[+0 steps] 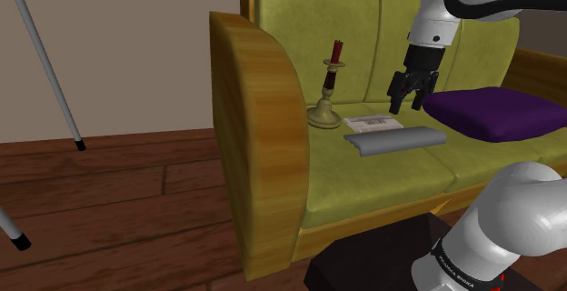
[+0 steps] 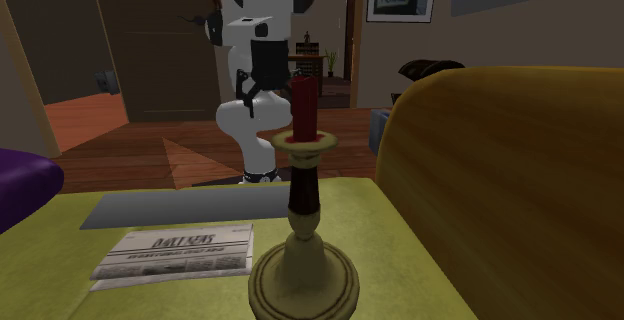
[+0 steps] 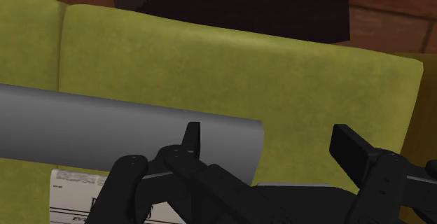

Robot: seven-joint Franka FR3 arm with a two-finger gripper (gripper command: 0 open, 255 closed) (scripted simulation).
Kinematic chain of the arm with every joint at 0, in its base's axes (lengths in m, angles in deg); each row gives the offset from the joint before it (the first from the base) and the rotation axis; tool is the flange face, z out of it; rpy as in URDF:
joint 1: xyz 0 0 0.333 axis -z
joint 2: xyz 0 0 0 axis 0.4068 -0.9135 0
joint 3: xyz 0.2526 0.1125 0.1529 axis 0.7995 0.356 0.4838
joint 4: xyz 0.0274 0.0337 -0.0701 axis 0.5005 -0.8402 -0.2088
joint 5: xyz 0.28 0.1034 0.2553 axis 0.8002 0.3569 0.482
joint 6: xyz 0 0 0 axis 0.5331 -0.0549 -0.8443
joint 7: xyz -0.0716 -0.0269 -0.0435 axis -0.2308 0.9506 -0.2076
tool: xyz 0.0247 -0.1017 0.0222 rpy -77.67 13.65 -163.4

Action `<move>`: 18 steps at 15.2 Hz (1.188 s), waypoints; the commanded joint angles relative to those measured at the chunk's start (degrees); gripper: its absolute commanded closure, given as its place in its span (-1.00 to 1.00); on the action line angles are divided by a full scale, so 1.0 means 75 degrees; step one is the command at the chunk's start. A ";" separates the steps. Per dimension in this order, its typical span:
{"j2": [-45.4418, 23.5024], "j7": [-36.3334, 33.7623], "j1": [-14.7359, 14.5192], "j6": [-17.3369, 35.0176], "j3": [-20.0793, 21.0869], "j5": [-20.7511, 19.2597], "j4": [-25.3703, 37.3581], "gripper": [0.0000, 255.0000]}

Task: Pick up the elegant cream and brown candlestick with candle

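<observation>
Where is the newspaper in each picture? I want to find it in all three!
Shoulder view: the newspaper lies on the sofa seat, just right of the candlestick.
Second exterior view: it is at the lower left, left of the candlestick's base.
Wrist view: it lies next to the grey slab, partly hidden by the gripper.
Shared landmark: the grey slab lies beside the newspaper in every view.

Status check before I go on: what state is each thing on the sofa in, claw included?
candlestick: upright on the sofa seat, candle unlit, not held.
newspaper: folded, lying flat beside the candlestick.
grey slab: lying flat on the seat.
purple cushion: lying on the seat.
claw: open, empty, above the seat, apart from the candlestick.
</observation>
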State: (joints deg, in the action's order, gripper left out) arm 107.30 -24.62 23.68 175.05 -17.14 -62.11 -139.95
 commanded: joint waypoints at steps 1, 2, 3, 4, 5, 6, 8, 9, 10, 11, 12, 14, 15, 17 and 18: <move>0.0000 0.0000 0.0000 0.0000 0.0000 0.0000 0.0000 -1.00; -0.0297 0.0074 -0.0014 0.0070 -0.0041 -0.0027 0.0255 -1.00; -0.0591 0.0146 -0.0031 0.0130 -0.0081 -0.0050 0.0517 -1.00; -0.0880 0.0220 -0.0047 0.0179 -0.0120 -0.0069 0.0786 -1.00; -0.1167 0.0293 -0.0064 0.0218 -0.0157 -0.0084 0.1061 -1.00; -0.1450 0.0367 -0.0081 0.0248 -0.0193 -0.0096 0.1344 -1.00; -0.2011 0.0515 -0.0115 0.0278 -0.0262 -0.0109 0.1931 -1.00; -0.2290 0.0590 -0.0132 0.0279 -0.0295 -0.0110 0.2236 -1.00; -0.2567 0.0665 -0.0148 0.0272 -0.0327 -0.0108 0.2550 -1.00; -0.2844 0.0741 -0.0162 0.0255 -0.0357 -0.0103 0.2871 -1.00; -0.3121 0.0818 -0.0177 0.0229 -0.0387 -0.0095 0.3202 -1.00; -0.3679 0.0972 -0.0202 0.0151 -0.0445 -0.0069 0.3894 -1.00; -0.3960 0.1049 -0.0213 0.0098 -0.0473 -0.0051 0.4256 -1.00; -0.4532 0.1206 -0.0228 -0.0038 -0.0525 -0.0006 0.5018 -1.00; -0.4825 0.1285 -0.0231 -0.0122 -0.0549 0.0022 0.5420 -1.00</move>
State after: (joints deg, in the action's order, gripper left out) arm 73.42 -15.72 21.97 175.05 -21.00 -62.12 -102.77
